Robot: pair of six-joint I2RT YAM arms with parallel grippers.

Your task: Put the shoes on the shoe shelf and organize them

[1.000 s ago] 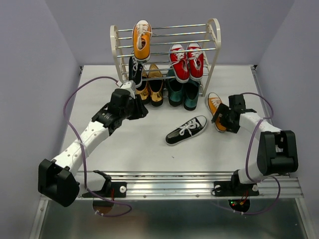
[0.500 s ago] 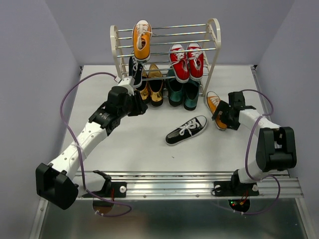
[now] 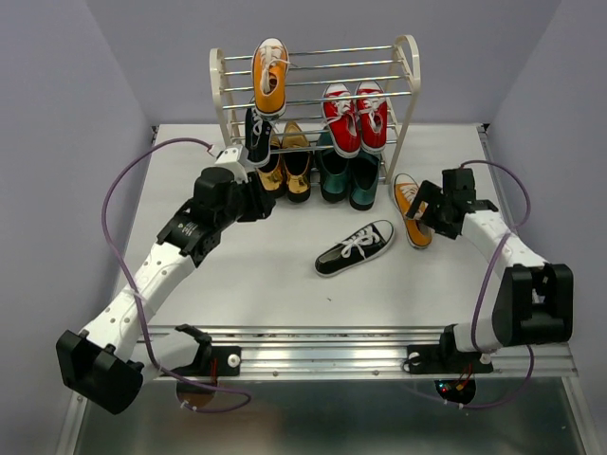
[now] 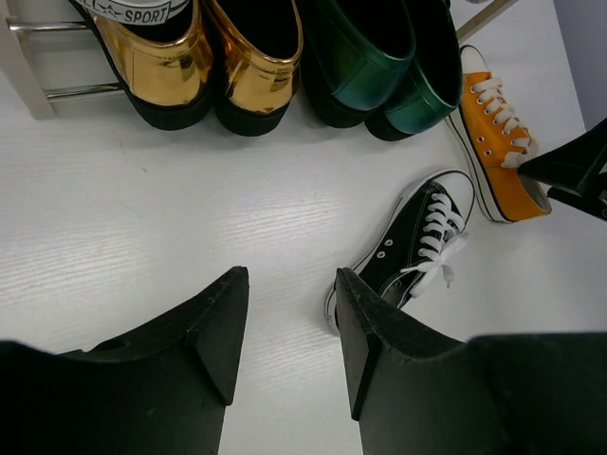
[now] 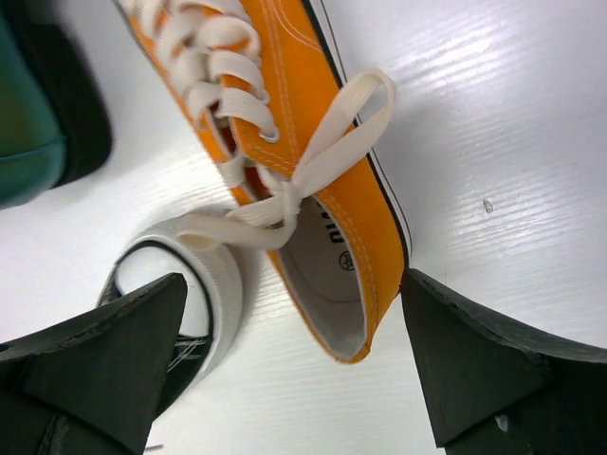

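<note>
The cream shoe shelf (image 3: pixel 408 66) holds one orange sneaker (image 3: pixel 269 78) on top, two red sneakers (image 3: pixel 355 117) on a middle tier, and a black sneaker (image 3: pixel 256 136) standing toe-down at the left. A second black sneaker (image 3: pixel 355 247) lies on the table and shows in the left wrist view (image 4: pixel 417 242). A second orange sneaker (image 3: pixel 409 207) lies to its right. My right gripper (image 3: pixel 426 210) is open, its jaws straddling that orange sneaker's heel (image 5: pixel 322 218). My left gripper (image 3: pixel 263 201) (image 4: pixel 289 318) is open and empty, well above the table in front of the shelf.
A glossy gold pair (image 3: pixel 285 171) (image 4: pixel 204 62) and a glossy dark green pair (image 3: pixel 346 175) (image 4: pixel 375 62) stand on the shelf's lowest rods. The black sneaker's white toe cap (image 5: pixel 185 275) lies by my right gripper's left finger. Grey walls enclose the table.
My left arm has stretched forward and its gripper moved a little toward the shelf's left end. My right gripper has moved back along the orange sneaker on the table. No shoe has visibly moved.
</note>
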